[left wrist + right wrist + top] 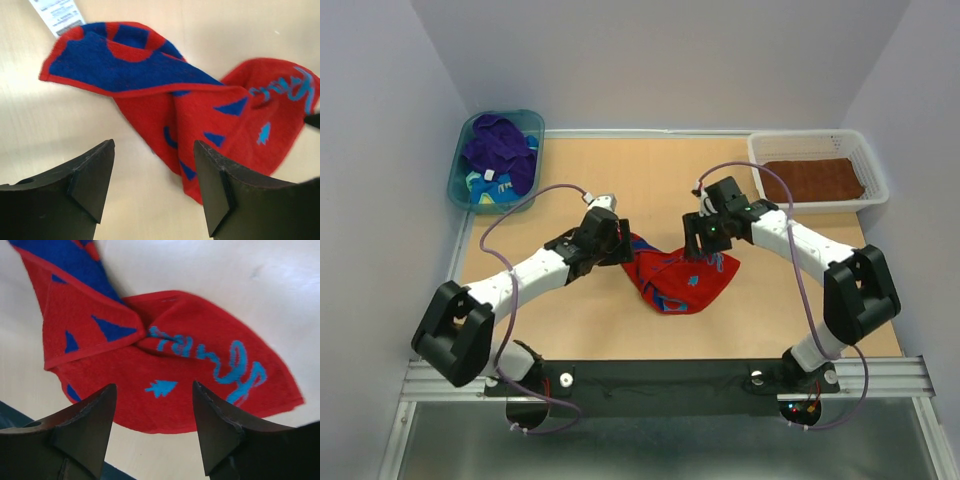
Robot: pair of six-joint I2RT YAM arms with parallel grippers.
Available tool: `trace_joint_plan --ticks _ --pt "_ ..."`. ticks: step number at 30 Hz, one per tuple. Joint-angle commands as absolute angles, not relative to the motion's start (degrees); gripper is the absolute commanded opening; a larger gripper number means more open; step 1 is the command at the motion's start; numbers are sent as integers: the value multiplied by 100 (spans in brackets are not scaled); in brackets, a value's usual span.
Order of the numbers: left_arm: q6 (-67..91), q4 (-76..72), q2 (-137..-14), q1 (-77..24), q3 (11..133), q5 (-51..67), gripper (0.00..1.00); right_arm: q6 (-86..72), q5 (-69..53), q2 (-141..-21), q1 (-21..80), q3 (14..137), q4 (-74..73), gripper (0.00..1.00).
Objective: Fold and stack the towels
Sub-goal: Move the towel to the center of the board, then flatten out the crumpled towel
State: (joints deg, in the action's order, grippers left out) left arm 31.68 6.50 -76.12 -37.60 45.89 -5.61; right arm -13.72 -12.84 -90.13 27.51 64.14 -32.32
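A red towel with blue marks lies crumpled on the wooden table, between the two arms. My left gripper hovers at its left corner, open and empty; the towel lies just beyond its fingertips. My right gripper hovers over its right part, open and empty, with the towel below its fingers. A brown towel lies flat in the white basket. Purple and teal-and-yellow towels fill the teal tub.
The white mesh basket stands at the back right corner. The teal tub stands at the back left corner. A white label hangs off the red towel's corner. Bare table top lies behind the towel.
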Motion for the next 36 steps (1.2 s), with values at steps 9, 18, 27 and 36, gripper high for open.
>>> trace_joint_plan --ticks 9,18,27,36 --pt "3375 -280 -8314 -2436 4570 -264 72 -739 -871 -10159 3463 7566 -3041 66" --pt "3278 -422 -8973 -2145 4737 -27 72 -641 -1062 -10661 3463 7480 -2848 51" --pt "3252 -431 -9140 -2145 4702 -53 72 -511 -1669 -10819 3463 7102 -2443 47" --pt "3305 -448 -9237 -2145 4658 -44 69 -396 -1925 -10767 3463 7207 -2373 16"
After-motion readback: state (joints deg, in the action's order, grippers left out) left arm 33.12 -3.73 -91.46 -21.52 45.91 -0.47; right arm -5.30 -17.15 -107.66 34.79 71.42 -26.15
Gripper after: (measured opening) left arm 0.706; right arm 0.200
